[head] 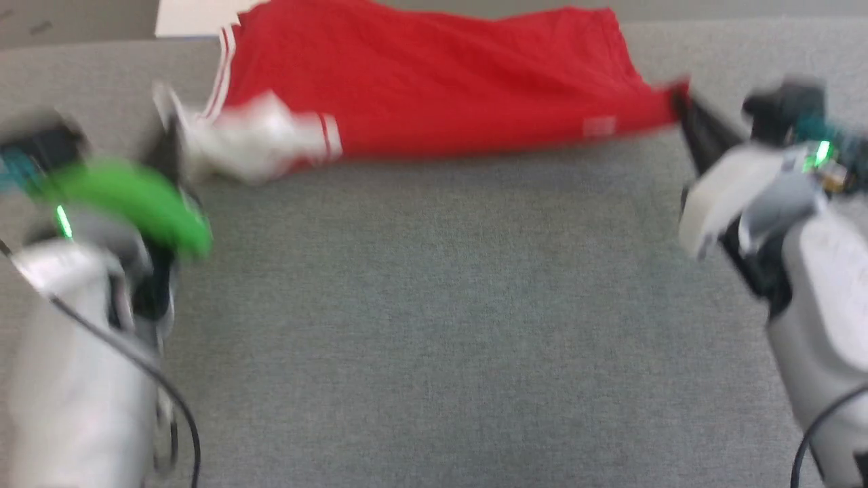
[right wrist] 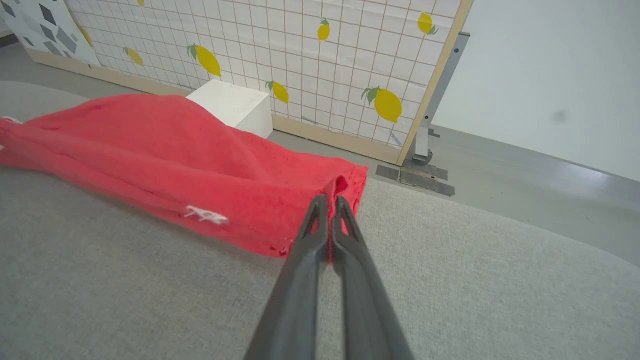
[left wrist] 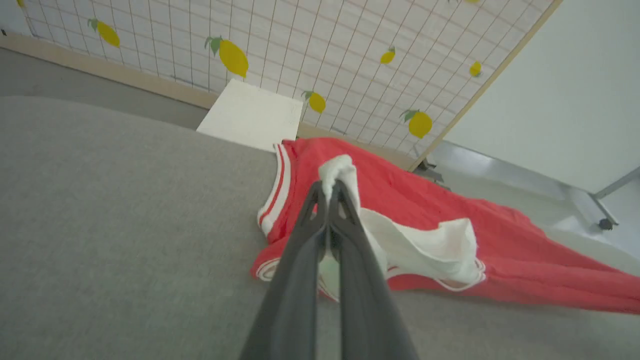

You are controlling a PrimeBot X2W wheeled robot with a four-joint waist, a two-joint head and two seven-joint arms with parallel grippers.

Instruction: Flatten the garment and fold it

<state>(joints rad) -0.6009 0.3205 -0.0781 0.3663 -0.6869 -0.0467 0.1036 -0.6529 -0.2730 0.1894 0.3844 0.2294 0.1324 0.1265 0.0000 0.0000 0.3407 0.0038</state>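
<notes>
Red garment stretches across the far side of our grey table in the head view, strung between both arms. Through the left wrist view, our left gripper is clamped tight on its white sleeve. Through the right wrist view, our right gripper pinches the red hem corner, jaws pressed together.
</notes>
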